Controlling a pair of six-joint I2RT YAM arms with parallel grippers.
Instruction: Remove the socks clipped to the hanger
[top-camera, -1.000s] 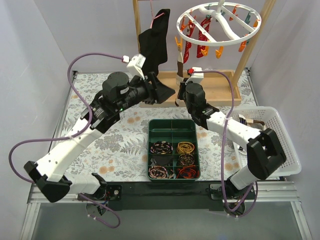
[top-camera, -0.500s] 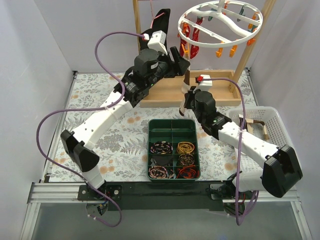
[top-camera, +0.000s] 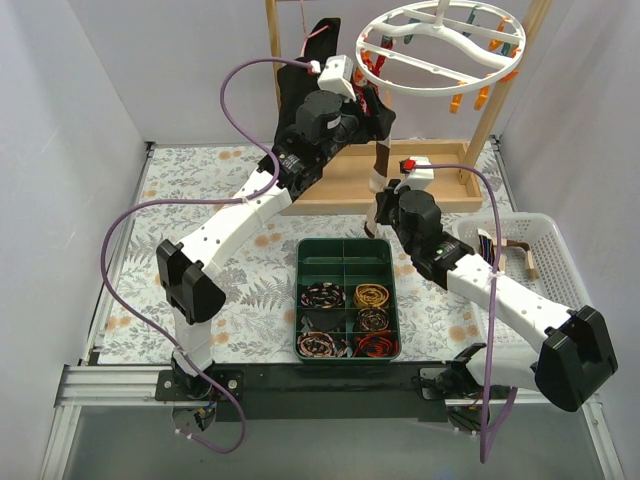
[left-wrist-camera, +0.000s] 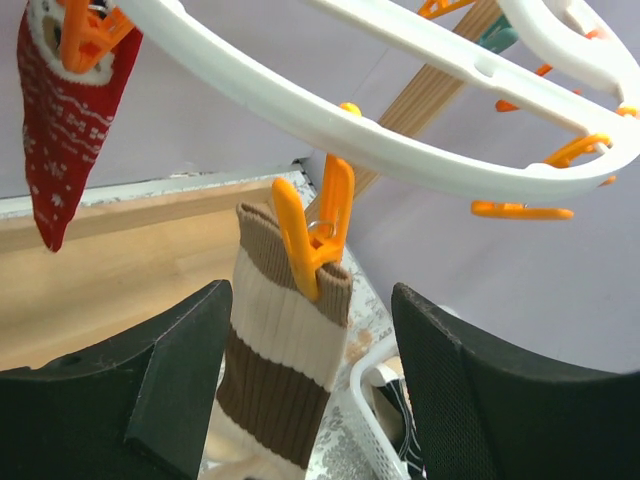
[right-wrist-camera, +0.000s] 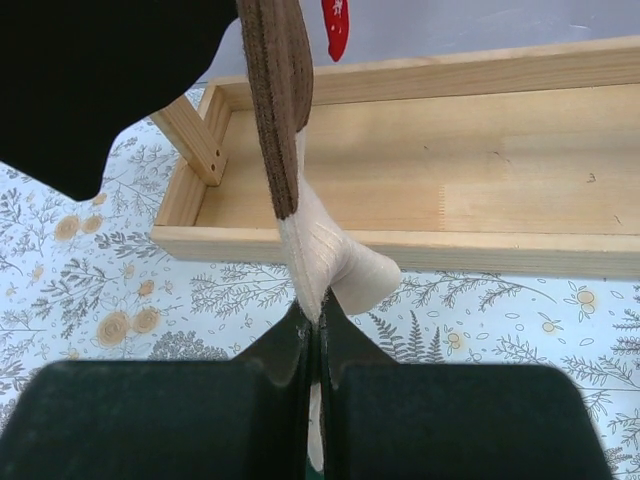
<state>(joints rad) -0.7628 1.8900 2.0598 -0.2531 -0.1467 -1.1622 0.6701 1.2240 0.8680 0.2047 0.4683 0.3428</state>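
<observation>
The white ring hanger (top-camera: 440, 45) hangs at the back right, with orange and teal clips on its rim (left-wrist-camera: 400, 150). A brown-beige striped sock (left-wrist-camera: 285, 340) hangs from an orange clip (left-wrist-camera: 315, 235). My left gripper (left-wrist-camera: 308, 300) is open just under the rim, one finger on each side of the sock's cuff, not touching it. My right gripper (right-wrist-camera: 318, 320) is shut on the sock's pale lower part (right-wrist-camera: 330, 255), holding it taut below the hanger. A red patterned sock (left-wrist-camera: 65, 130) hangs from another orange clip to the left. In the top view the left gripper (top-camera: 372, 105) is above the right gripper (top-camera: 380, 205).
The wooden frame's base tray (top-camera: 440, 180) lies under the hanger, with its posts on either side. A black garment (top-camera: 310, 50) hangs behind the left arm. A green compartment box (top-camera: 347, 298) sits at front centre. A white basket (top-camera: 530, 260) is at the right.
My left arm has swung right and toward the back, bringing its open gripper up to the hanger's rim at the striped sock. My right gripper has shifted slightly, still on the sock's lower end. The ring has turned.
</observation>
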